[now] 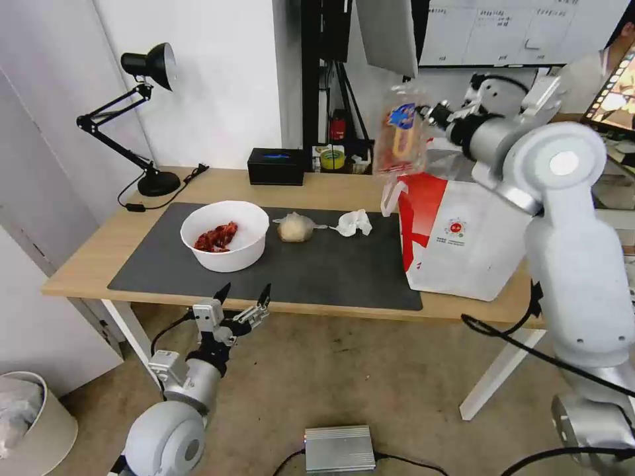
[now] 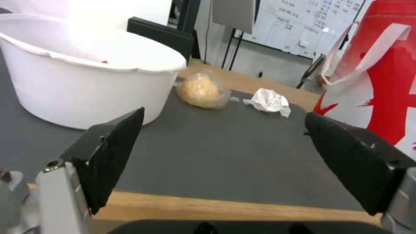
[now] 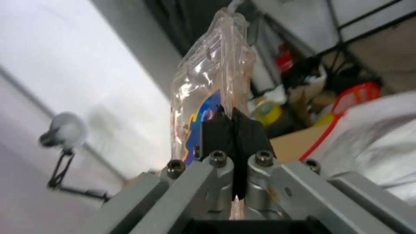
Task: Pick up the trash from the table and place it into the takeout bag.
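Right gripper up high over the takeout bag at table's right end, fingers pinched tight on clear hinged tray, held on edge. Left gripper low at near table edge, fingers wide apart, nothing in them. Bowl, clear bag w/ beige lump, tissue on mat, left of bag.

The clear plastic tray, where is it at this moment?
The clear plastic tray is held in the air by the right tool, above the takeout bag at the table's right end.
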Motion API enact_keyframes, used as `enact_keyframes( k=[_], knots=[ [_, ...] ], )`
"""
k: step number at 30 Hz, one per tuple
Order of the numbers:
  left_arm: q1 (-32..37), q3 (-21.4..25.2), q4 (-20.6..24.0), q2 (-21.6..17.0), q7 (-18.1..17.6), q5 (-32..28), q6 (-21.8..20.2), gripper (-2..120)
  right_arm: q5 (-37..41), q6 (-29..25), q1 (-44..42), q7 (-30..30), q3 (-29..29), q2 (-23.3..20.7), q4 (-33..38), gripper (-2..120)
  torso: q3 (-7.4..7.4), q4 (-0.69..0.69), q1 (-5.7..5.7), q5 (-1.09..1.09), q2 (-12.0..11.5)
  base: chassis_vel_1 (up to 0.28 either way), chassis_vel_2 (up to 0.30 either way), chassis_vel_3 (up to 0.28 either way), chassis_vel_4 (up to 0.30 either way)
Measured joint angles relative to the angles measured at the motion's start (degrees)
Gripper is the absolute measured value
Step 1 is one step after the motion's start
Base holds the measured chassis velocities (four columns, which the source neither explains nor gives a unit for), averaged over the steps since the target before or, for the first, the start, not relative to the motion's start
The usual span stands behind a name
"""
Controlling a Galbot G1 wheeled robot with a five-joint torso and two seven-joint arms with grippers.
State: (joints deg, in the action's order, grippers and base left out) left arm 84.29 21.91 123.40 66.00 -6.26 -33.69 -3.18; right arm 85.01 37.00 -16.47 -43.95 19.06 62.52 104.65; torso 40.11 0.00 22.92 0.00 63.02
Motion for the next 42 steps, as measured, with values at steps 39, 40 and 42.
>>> enact_keyframes(
  k=[39,40,42],
  knots=[
    [0.49,-0.36,1.01,-0.2,-0.1,0.0,0.26,100,-15.74,-3.97,-11.46,5.21,7.4,-7.65,0.24,0,-0.01,0.0,0.0,0.0,0.0,0.0,0.0,0.0,0.0],
    [0.49,-0.36,1.01,-0.2,-0.1,0.0,0.26,100,-15.74,-3.97,-11.46,5.21,7.4,-7.65,0.24,0,-0.01,0.0,0.0,0.0,0.0,0.0,0.0,0.0,0.0],
    [0.59,-0.23,1.14,-0.29,-0.11,-0.03,0.27,100,-15.91,-3.97,-12.33,5.16,7.57,-7.33,0.49,0,-0.01,0.0,0.0,0.0,0.0,0.0,0.0,0.0,0.0]
  ],
)
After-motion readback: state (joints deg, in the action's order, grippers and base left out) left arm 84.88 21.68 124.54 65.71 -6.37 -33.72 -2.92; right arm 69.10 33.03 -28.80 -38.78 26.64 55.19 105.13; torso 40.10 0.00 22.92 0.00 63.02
